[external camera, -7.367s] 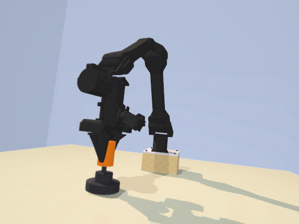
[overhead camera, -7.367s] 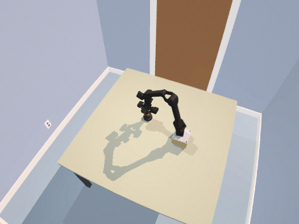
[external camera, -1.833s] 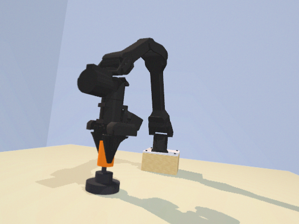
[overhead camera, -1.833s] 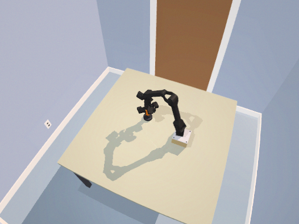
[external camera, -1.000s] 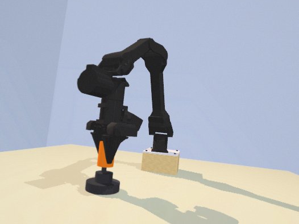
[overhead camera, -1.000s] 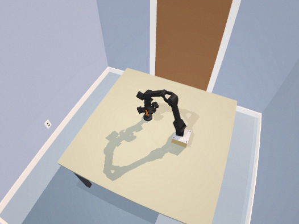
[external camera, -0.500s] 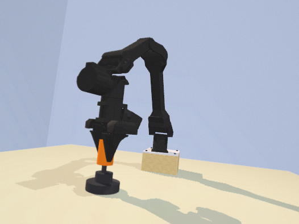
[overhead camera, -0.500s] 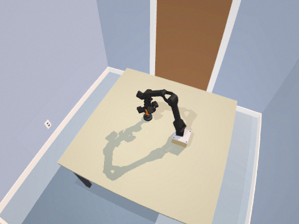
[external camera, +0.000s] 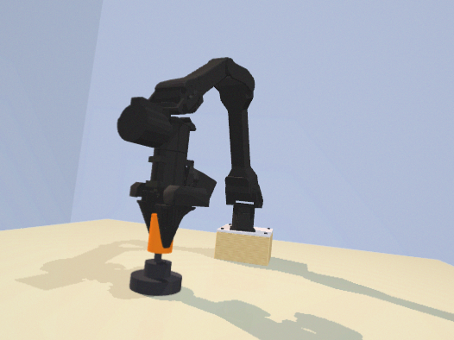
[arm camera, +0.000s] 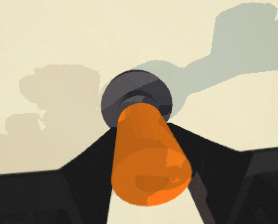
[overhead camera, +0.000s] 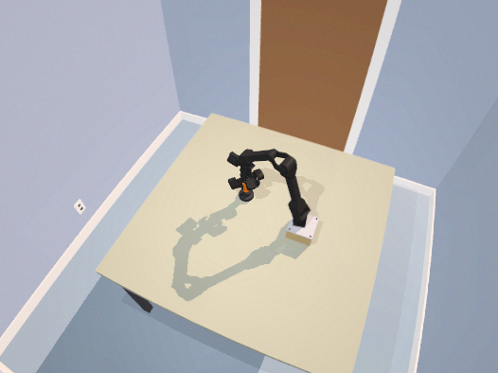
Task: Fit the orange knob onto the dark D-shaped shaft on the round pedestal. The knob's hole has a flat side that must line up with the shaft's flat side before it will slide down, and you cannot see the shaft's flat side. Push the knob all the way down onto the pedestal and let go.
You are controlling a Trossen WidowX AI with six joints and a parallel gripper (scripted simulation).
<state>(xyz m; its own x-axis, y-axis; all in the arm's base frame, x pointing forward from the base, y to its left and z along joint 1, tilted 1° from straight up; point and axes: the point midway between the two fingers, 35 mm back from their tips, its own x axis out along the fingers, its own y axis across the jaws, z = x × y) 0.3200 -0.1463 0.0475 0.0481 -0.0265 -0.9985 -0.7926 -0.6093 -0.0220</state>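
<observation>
The orange knob (overhead camera: 245, 187) (external camera: 156, 238) (arm camera: 145, 135) is upright between the fingers of my gripper (external camera: 163, 240) (arm camera: 141, 129), which is shut on it. The dark round pedestal (overhead camera: 246, 196) (external camera: 155, 282) (arm camera: 135, 82) stands directly below the knob. In the exterior view a short piece of the dark shaft (external camera: 158, 256) shows between the knob's lower edge and the pedestal's raised collar, so the knob's bottom is above the pedestal. The shaft's top and its flat side are hidden, and so is the knob's hole. In the wrist view the knob covers the near part of the pedestal.
The arm's base block (overhead camera: 301, 231) (external camera: 242, 248) stands on the table (overhead camera: 284, 314) (external camera: 65, 317), to the right of the pedestal in the top and exterior views. The arm arches above from the base to the knob. Its shadows fall across the table.
</observation>
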